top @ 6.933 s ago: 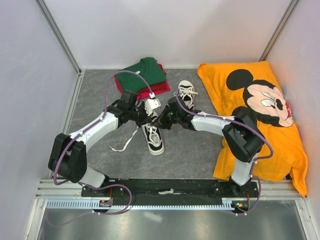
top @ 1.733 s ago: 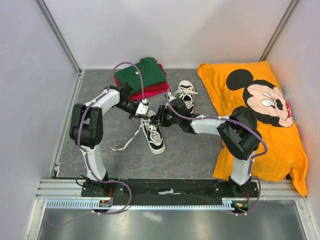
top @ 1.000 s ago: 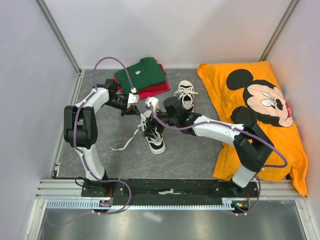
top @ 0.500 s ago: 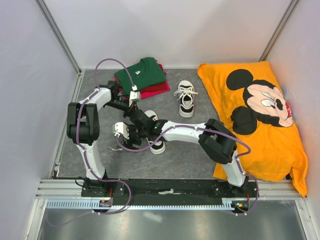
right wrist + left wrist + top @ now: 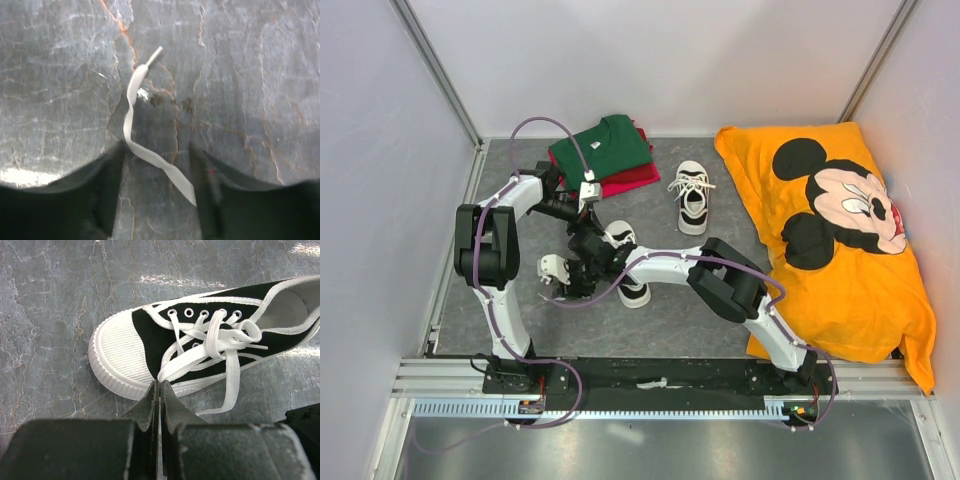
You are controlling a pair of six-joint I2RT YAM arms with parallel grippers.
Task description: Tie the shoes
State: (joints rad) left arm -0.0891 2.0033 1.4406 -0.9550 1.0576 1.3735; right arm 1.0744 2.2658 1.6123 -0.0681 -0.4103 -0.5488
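The near shoe [image 5: 636, 292], black with a white toe cap, lies mid-floor, partly under my right arm; the left wrist view shows its toe and loosely crossed laces [image 5: 220, 337]. My left gripper [image 5: 592, 214] [image 5: 159, 386] hangs just above the shoe's toe end, shut on a white lace strand that runs up into its jaws. My right gripper [image 5: 564, 284] [image 5: 156, 157] reaches across to the shoe's left and stands open low over the floor. The other lace's free end [image 5: 131, 97] lies between its fingers, untouched. The second shoe [image 5: 692, 196] sits farther back, apart.
Folded green and red shirts [image 5: 605, 152] lie at the back, just behind the left arm. A large orange Mickey Mouse cloth [image 5: 840, 230] covers the right side. White walls enclose the floor, and a metal rail [image 5: 660, 380] runs along the near edge.
My right arm has swung from the shoe's right side across it to the left, down over the loose lace end. The left gripper has opened, shut again and moved left and down.
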